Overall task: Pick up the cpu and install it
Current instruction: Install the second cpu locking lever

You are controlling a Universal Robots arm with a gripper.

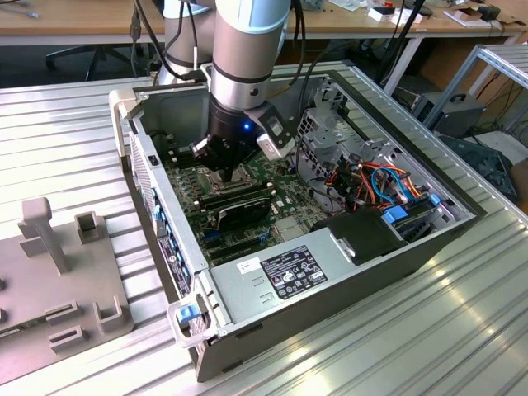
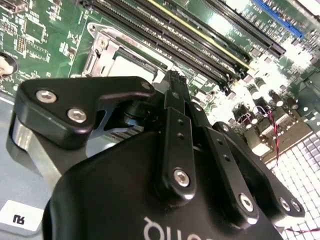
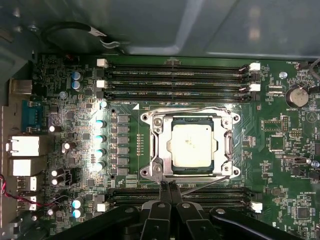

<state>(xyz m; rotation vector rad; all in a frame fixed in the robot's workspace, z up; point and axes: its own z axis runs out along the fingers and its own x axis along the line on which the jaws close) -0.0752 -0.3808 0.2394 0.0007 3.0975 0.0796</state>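
Inside an opened computer case (image 1: 346, 272) on a ribbed metal bench: the arm's gripper (image 3: 168, 192) poised low over the green motherboard (image 3: 60, 100), fingertips pressed together with nothing between them. Seated already in the socket (image 3: 192, 145), by the look of the first wrist view, the cpu (image 3: 192, 145), pale silver top showing through the metal frame (image 3: 227, 145) and lying flat and square to it. Fingertips just beside the frame's near edge, over the dark memory slots (image 3: 175, 196) (a second bank of slots on the socket's far side).

Risks, judged from here: a further descent would drive the closed tips into the slots or the frame, enough to scrape the board or jolt the chip. A chip not fully settled could bend the fine contacts beneath it under any nudge; true seating impossible to confirm from above. Retention lever's position unclear, so no telling whether the frame is locked. Black graphics card (image 1: 235, 206) close by the wrist in the exterior view, another thing to catch on a sideways move.
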